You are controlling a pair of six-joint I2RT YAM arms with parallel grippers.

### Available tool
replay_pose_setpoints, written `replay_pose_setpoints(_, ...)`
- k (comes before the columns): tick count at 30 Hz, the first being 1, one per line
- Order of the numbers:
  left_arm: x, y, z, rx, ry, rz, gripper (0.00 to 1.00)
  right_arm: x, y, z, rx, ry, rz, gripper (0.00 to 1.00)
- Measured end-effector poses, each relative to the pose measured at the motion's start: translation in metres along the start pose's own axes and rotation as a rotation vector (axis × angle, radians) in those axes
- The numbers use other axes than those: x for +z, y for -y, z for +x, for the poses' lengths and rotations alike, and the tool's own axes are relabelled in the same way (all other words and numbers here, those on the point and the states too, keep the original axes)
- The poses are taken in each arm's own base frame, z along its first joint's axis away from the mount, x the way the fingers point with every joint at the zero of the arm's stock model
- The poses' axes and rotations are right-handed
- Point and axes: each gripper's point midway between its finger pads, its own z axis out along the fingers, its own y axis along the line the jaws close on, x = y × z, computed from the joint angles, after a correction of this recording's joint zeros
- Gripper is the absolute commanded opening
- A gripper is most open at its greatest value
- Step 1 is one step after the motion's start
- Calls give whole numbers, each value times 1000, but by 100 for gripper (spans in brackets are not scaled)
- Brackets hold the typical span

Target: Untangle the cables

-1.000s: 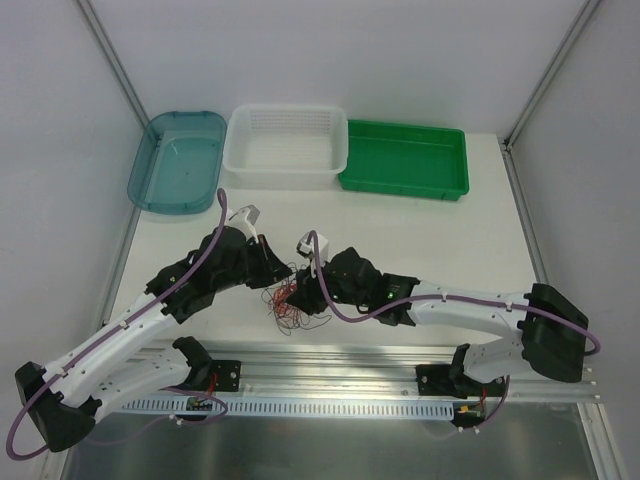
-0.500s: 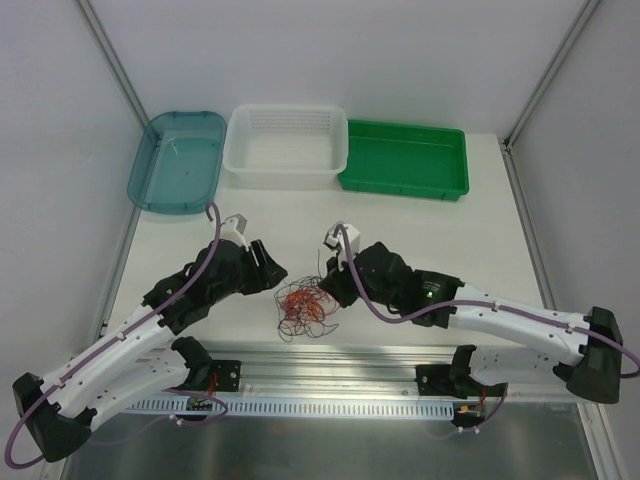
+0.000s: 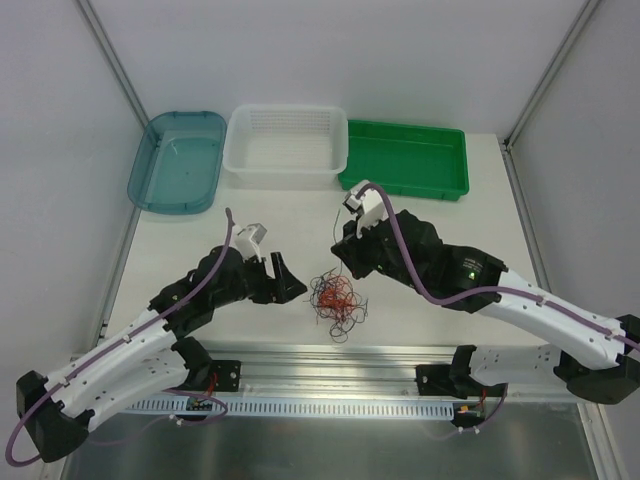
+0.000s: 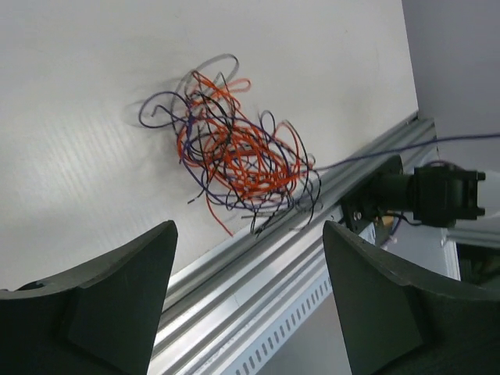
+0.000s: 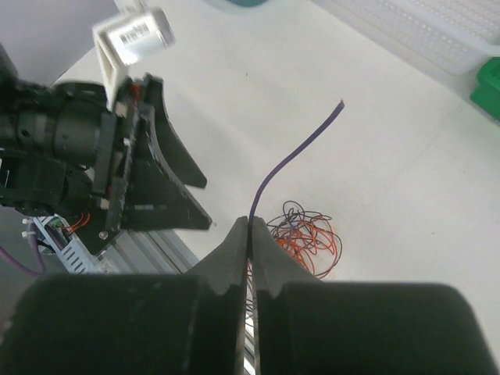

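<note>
left fingers [image 4: 117,297] opened, right fingers [image 5: 226,266] clamped on strand [image 5: 285,160] (purple)

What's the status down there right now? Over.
Left jaws open, empty, short of the cables. Right jaws shut on one purple strand. Rest a knotted heap on the table. Nothing blocking.

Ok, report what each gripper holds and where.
Right gripper pinches one purple cable near its free end, which sticks out past the grip; left gripper is open, holding nothing.

Bright even light, soft shadow beneath cables [image 4: 234,160], foreground blurred
</note>
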Motion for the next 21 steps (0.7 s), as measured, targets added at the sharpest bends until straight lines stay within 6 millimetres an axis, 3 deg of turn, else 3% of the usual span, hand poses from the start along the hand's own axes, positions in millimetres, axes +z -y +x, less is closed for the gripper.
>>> replay_pose_setpoints(8, 30, 21, 50, 81, -171, 62, 72, -9, 5, -26, -9, 26, 45, 1)
replay_pose_setpoints(15, 57, 3, 50, -86, -130, -72, 71, -10, 8, -27, -5, 30, 61, 1)
replay_pose_setpoints(21, 68, -6, 46, -285, -44, -114, 68, -11, 12, -7, 36, 9, 69, 1)
